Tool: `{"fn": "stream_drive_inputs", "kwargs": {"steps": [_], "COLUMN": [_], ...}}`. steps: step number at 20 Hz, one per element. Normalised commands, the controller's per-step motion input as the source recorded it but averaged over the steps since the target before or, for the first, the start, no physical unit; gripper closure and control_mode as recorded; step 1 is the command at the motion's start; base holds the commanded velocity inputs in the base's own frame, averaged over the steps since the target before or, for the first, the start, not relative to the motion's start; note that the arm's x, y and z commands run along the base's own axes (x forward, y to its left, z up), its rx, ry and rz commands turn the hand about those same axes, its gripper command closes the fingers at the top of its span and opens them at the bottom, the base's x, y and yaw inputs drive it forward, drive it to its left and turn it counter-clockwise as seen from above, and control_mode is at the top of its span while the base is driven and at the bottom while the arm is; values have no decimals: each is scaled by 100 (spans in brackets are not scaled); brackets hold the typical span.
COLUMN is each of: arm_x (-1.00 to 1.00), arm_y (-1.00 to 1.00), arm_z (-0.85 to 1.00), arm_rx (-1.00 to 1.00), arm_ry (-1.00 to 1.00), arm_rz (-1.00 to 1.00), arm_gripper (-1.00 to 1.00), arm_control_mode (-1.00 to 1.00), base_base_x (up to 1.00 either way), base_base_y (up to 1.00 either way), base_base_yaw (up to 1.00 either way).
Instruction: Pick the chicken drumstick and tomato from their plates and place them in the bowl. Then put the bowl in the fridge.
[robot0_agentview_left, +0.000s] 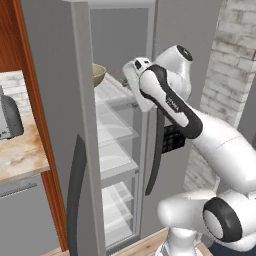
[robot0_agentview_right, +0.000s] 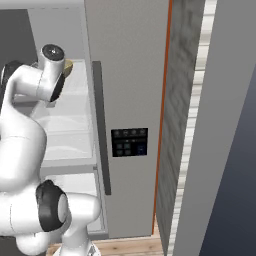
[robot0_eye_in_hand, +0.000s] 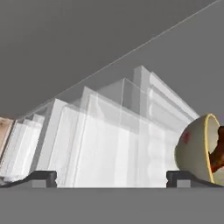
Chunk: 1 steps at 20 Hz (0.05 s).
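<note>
The bowl (robot0_agentview_left: 98, 74) is sitting on the fridge's (robot0_agentview_left: 55, 100) top glass shelf (robot0_agentview_left: 112, 92); the fingers (robot0_eye_in_hand: 43, 177) are standing apart, holding nothing.

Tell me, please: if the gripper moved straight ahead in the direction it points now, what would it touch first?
Probably the clear glass shelves inside the fridge: in the hand view they lie directly ahead of the open gripper. The bowl sits off to one side, likely missed, though depth is unclear.
</note>
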Motion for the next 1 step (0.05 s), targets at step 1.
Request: {"fn": "stream_drive_inputs", "kwargs": {"steps": [1], "arm_x": [-77], "arm_y": [-29], "arm_z": [22], "arm_rx": [2], "arm_ry": [0], "arm_rz": [0], "arm_gripper": [-100], "arm_control_mode": [-100], "base_base_x": [0], "base_base_y": [0], "base_base_yaw": [0]}}
